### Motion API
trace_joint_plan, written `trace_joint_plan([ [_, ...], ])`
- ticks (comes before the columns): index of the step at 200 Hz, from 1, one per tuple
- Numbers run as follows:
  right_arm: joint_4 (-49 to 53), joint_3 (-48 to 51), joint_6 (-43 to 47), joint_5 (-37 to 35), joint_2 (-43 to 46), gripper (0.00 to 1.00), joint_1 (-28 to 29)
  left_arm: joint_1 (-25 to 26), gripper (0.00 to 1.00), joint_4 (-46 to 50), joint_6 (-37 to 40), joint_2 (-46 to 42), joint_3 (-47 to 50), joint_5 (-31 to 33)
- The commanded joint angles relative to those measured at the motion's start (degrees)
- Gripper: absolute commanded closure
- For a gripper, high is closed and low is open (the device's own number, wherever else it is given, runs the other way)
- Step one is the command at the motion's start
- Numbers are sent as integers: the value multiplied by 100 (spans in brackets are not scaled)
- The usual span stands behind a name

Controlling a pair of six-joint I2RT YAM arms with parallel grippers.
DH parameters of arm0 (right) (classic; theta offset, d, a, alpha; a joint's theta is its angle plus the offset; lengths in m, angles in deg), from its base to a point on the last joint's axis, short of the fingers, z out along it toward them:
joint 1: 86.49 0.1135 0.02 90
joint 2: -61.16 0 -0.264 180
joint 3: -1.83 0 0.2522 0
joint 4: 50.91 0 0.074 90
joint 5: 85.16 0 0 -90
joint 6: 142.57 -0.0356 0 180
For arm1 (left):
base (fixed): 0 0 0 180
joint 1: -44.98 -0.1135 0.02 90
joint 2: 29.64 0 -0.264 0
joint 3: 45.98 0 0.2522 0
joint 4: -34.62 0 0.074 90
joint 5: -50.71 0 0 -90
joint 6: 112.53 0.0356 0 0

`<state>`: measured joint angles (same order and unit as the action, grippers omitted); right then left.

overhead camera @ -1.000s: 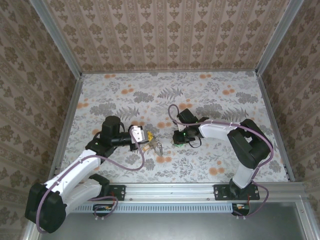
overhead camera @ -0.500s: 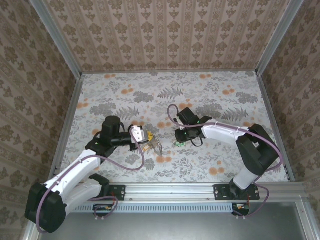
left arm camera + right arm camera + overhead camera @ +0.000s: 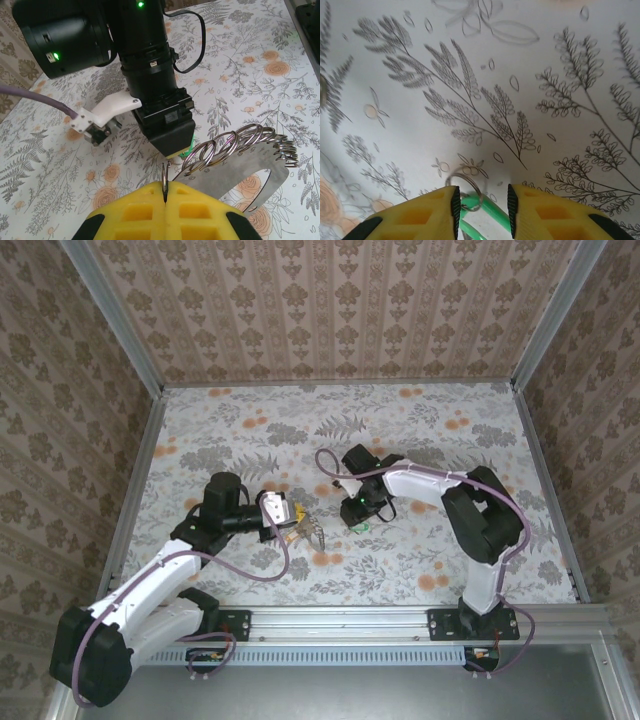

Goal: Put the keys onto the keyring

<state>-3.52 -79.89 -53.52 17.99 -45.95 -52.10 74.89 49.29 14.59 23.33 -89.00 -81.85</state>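
Note:
In the left wrist view my left gripper [image 3: 165,192] is shut on a thin split ring standing edge-on between its yellow pads. That ring belongs to the keyring [image 3: 240,172], a wide grey loop carrying several silvery rings [image 3: 235,142] to the right of the pads. My right gripper [image 3: 482,207] points down at the table just beyond it, jaws open. A green key [image 3: 490,211] with a small silver ring [image 3: 465,176] lies between its pads, and the ring touches the left pad. From above, the left gripper [image 3: 298,532] and right gripper [image 3: 354,516] are close together mid-table.
The floral tablecloth [image 3: 420,420] covers the table inside patterned walls and an aluminium frame [image 3: 135,490]. The right arm's black wrist body [image 3: 150,60] and purple cable [image 3: 35,97] stand directly ahead of the left gripper. Bare cloth stretches behind and to the right.
The right arm's wrist and forearm have swung left and toward the back, while its gripper tip stayed over the green key. The left arm holds still.

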Motion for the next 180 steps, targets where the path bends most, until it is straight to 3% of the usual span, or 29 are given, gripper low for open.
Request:
trace_joint_plan([
  [1, 576, -288, 699, 357, -149, 66, -131, -12, 100, -27, 105, -131, -190, -65],
  [123, 1669, -1187, 1380, 1304, -1075, 69, -354, -14, 100, -38, 97, -88, -190, -40],
  [180, 1882, -1388, 1441, 1592, -1317, 75, -379, -14, 100, -47, 99, -84, -176, -16],
])
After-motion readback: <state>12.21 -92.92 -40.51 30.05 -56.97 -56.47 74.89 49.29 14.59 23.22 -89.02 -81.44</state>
